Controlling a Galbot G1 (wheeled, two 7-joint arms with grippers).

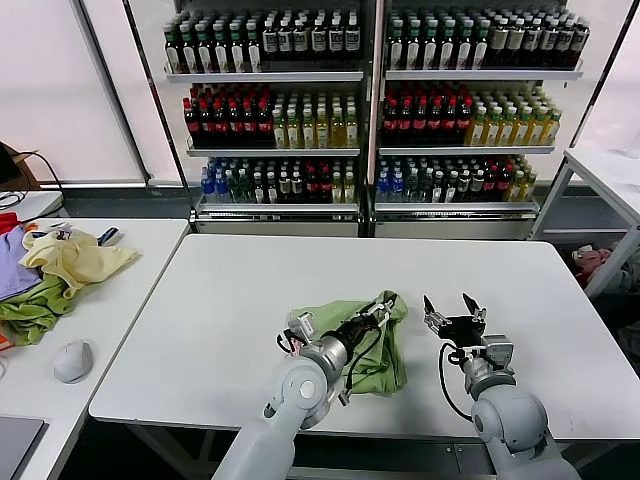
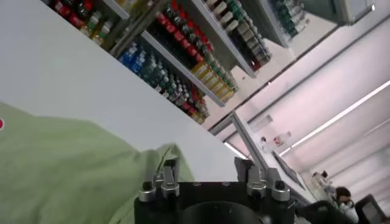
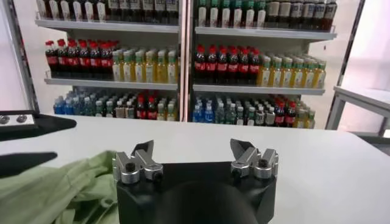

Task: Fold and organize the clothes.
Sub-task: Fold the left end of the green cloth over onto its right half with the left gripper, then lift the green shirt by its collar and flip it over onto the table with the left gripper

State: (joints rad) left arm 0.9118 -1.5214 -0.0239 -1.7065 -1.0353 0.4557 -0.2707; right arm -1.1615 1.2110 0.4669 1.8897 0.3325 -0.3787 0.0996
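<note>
The light green polo shirt (image 1: pixel 365 345) lies crumpled near the front edge of the white table (image 1: pixel 300 280). My left gripper (image 1: pixel 381 307) is open and low over the shirt's far right part. In the left wrist view (image 2: pixel 207 167) one finger (image 2: pixel 169 173) is against a raised fold of the shirt (image 2: pixel 67 170), and nothing is between the jaws. My right gripper (image 1: pixel 451 305) is open and empty, just right of the shirt, above bare table. The right wrist view shows its jaws wide apart (image 3: pixel 194 149) with the shirt (image 3: pixel 61 189) off to one side.
A side table on my left (image 1: pixel 120 300) holds a heap of pale yellow, green and purple garments (image 1: pixel 50 270) and a grey mouse (image 1: pixel 72 360). Shelves of bottles (image 1: pixel 370 100) stand behind the table. Another white table (image 1: pixel 610 165) stands at the far right.
</note>
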